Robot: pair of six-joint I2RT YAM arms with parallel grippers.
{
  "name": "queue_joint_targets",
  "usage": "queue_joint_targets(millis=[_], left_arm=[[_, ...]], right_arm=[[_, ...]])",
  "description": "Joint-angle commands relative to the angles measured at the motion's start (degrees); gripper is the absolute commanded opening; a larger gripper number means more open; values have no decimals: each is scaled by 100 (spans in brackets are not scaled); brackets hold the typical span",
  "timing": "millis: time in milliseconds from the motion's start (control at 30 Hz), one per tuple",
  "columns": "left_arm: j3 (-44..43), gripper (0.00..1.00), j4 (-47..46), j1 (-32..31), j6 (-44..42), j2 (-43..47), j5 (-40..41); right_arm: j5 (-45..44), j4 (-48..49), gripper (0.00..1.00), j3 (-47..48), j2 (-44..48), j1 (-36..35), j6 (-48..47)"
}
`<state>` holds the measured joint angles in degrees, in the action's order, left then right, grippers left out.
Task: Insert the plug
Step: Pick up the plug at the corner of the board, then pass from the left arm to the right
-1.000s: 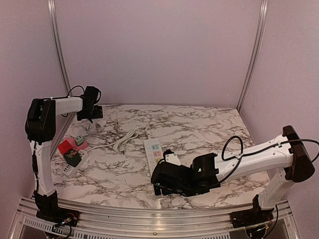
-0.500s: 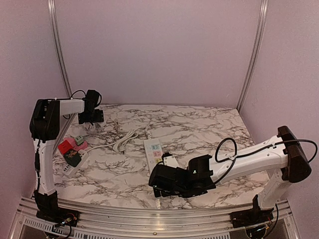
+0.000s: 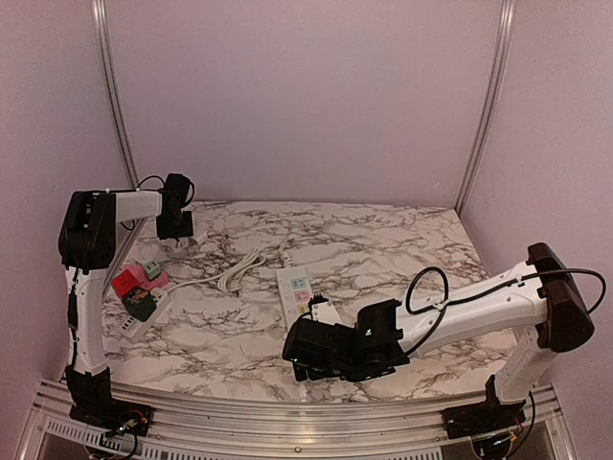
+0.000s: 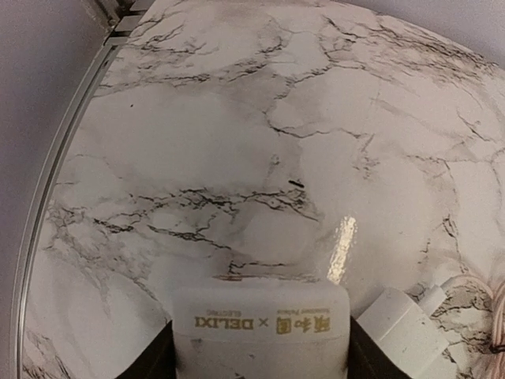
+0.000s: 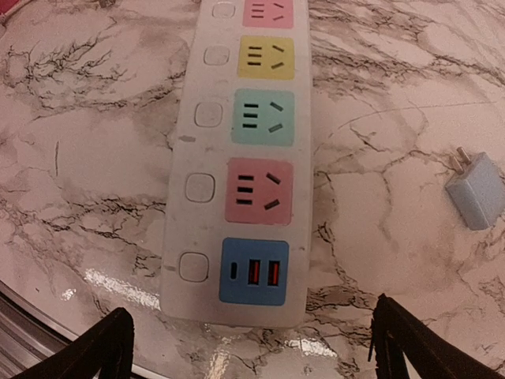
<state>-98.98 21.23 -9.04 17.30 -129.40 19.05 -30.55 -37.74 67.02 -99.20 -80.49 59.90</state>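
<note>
Pre-lift: right gripper (image 5: 251, 339) spread over the white coloured-socket power strip (image 5: 237, 158), left gripper (image 4: 260, 359) pinching a white DELIXI-marked block (image 4: 260, 316); the held block likely needs lifting next.

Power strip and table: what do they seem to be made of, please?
Power strip: most likely moulded plastic, white and semi-matt with coloured socket faces; rounded edges and a soft sheen suggest it. Table: glossy marble-look surface, since bright glare shows on the veined pattern; real stone or printed laminate cannot be told.
</note>
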Motion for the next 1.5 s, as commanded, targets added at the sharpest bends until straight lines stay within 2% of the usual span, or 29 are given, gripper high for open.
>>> queue_joint_targets(millis=[0, 133, 367, 600, 867, 1067, 1200, 1367, 1467], left_arm=[[-75, 47, 143, 34, 136, 14, -264], [19, 29, 135, 27, 297, 279, -390], [331, 25, -55, -61, 513, 1242, -665], [1002, 25, -399, -634, 635, 2448, -998], [2060, 25, -771, -1730, 812, 3559, -1628], [2953, 21, -1170, -2595, 712, 4477, -2353], [3926, 21, -1787, -3313, 748, 5327, -2823], [4670, 22, -1899, -4180, 873, 6275, -2814], [5150, 22, -2321, -4591, 1018, 6914, -2746]], right_arm=[[-47, -40, 98, 233, -64, -47, 31], [-69, -46, 99, 249, -65, -53, 27], [-401, -91, 98, 243, 286, -51, -339], [-655, 151, 98, -44, 1152, 100, -1075], [472, 1209, 98, -873, 2325, 482, -2403], [1489, 1590, 98, -1243, 3068, 484, -3094], [2346, 1664, 97, -1276, 3357, 473, -3373], [2731, 1492, 96, -1134, 3539, 451, -3526], [3090, 1591, 97, -1112, 3570, 446, -3600]])
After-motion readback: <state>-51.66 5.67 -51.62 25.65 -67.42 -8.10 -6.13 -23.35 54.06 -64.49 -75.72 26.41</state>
